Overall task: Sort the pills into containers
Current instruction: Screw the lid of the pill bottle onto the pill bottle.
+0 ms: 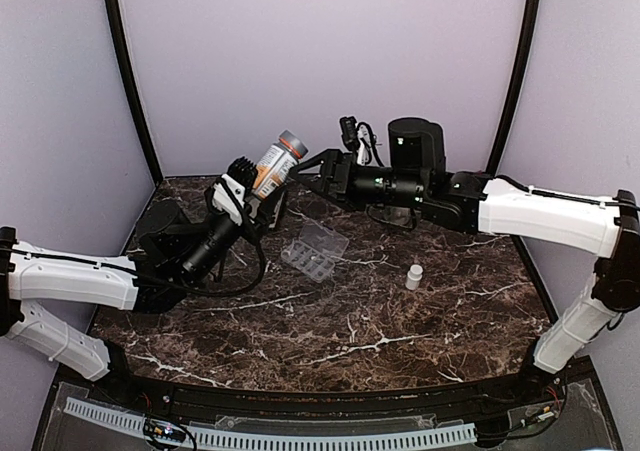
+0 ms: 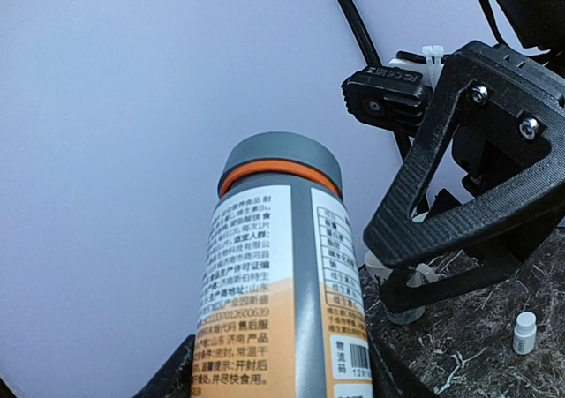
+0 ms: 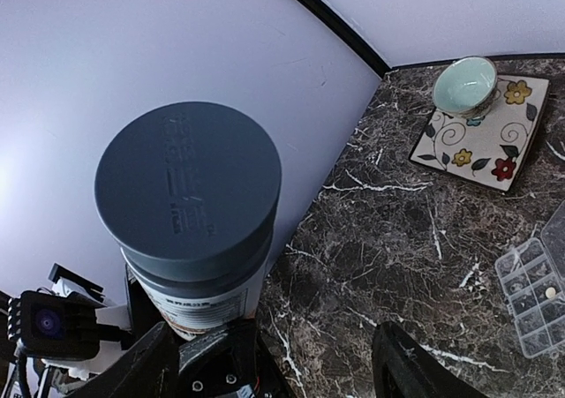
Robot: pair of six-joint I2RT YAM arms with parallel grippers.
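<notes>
The containers are the cells of a clear pill organizer (image 1: 315, 251) lying open on the marble table; in the right wrist view the organizer (image 3: 537, 294) shows one pale pill (image 3: 551, 291) in a cell. My left gripper (image 1: 250, 196) is shut on the lower body of an orange-and-white labelled bottle (image 1: 275, 163), held tilted up above the table. Its grey cap (image 3: 188, 191) is on, with an orange ring (image 2: 279, 170) under it. My right gripper (image 1: 312, 171) is open just beside the cap. Its fingers (image 3: 408, 363) stand wide, and the cap sits toward the left one.
A small white bottle (image 1: 414, 276) stands upright right of the organizer, also seen as the white bottle (image 2: 524, 332). A pale green bowl (image 3: 465, 85) rests on a square floral plate (image 3: 481, 138) near the back wall. Purple walls close in the table.
</notes>
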